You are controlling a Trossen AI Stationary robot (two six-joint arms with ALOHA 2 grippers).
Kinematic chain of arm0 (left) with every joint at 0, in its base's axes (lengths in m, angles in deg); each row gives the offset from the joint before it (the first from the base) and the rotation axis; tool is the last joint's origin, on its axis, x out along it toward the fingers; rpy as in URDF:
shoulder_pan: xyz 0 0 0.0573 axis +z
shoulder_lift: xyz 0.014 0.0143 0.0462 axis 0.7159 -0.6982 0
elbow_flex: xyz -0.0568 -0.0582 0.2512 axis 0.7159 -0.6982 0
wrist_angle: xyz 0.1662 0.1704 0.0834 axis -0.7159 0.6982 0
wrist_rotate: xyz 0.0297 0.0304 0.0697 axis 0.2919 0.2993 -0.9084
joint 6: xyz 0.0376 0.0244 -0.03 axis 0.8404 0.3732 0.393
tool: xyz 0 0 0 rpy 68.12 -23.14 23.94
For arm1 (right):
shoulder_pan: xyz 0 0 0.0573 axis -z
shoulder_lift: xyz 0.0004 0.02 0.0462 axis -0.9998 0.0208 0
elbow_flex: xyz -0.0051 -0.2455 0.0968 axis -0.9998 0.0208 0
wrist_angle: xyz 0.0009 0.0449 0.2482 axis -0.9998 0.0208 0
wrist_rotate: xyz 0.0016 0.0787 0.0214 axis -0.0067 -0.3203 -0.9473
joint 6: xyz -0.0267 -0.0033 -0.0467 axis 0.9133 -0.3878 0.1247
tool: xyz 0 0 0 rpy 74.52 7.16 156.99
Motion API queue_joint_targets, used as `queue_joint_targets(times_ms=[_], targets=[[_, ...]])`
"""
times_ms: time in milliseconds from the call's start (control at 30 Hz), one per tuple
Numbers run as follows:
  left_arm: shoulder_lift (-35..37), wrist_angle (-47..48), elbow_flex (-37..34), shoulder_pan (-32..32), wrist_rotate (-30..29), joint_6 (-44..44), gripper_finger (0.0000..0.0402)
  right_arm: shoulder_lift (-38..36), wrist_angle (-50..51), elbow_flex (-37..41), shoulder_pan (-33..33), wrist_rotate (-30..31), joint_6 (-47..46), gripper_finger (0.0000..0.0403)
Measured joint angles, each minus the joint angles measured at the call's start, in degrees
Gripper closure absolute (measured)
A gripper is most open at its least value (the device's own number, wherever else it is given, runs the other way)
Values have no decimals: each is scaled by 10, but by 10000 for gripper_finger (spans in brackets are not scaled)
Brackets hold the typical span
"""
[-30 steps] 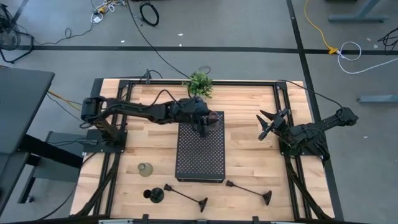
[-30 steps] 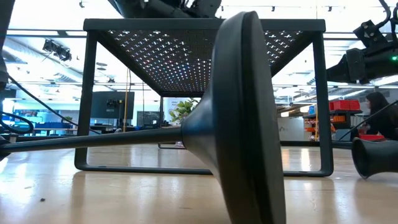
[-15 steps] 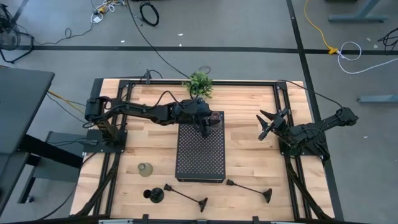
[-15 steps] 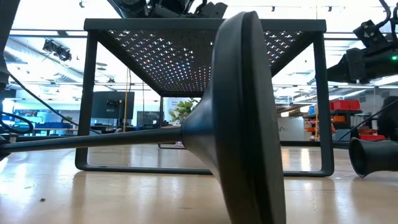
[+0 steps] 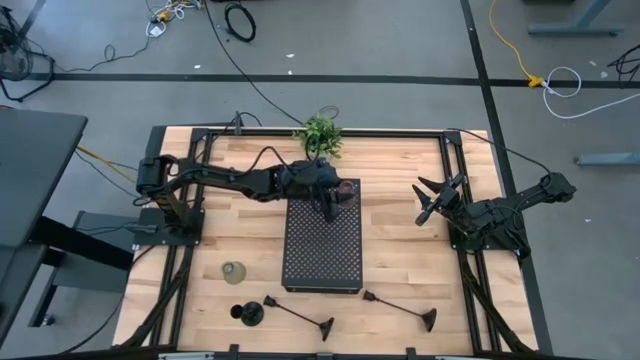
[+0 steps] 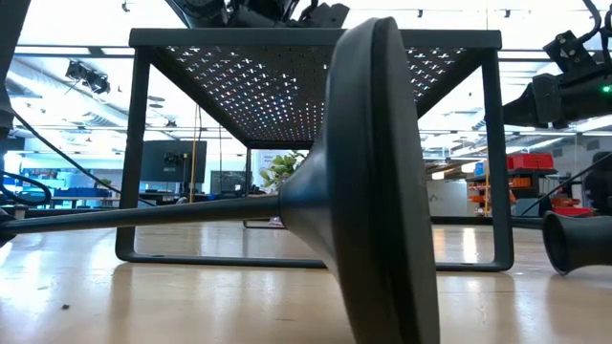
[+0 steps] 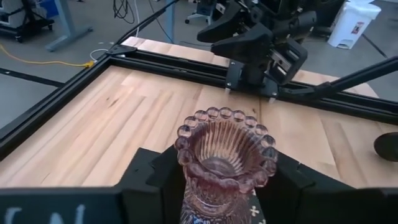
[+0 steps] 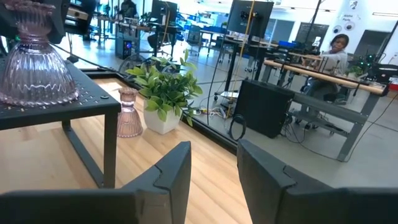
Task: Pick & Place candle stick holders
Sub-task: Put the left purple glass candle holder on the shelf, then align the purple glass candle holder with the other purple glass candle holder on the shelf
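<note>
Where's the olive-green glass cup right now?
In the high view the olive-green glass cup stands on the bare wood on the left arm's side, left of the black perforated tray and just above the short black holder.

This is a robotics lab or open-plan engineering workspace. A butcher-block table (image 5: 400,250) framed in black aluminium rails (image 5: 300,131) stands on a grey concrete floor (image 5: 400,50) marked with dark tape lines, and loose cables (image 5: 240,20) and a yellow cord (image 5: 510,45) lie across that floor. Beyond the right pincer (image 8: 214,171), past the potted plant (image 8: 163,93), the room opens into rows of desks with monitors (image 8: 252,12), a black computer case (image 8: 264,109), overhead strip lights and a person seated at a workbench (image 8: 333,50). The low view shows the same hall: a dark screen (image 6: 172,162), blue shelving (image 6: 38,186) and red bins (image 6: 528,162) behind the table.
</note>
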Motion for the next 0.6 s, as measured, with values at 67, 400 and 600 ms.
queue_joint_targets(times_ms=[67, 400, 600], targets=[[0, 0, 0, 0, 0, 1, 215, 0, 0, 0, 0, 0, 0, 273], [5, -2, 0, 0, -6, 6, 157, 0, 0, 0, 0, 0, 0, 273], [23, 10, 0, 0, -5, 16, 149, 0, 0, 0, 0, 0, 0, 273]])
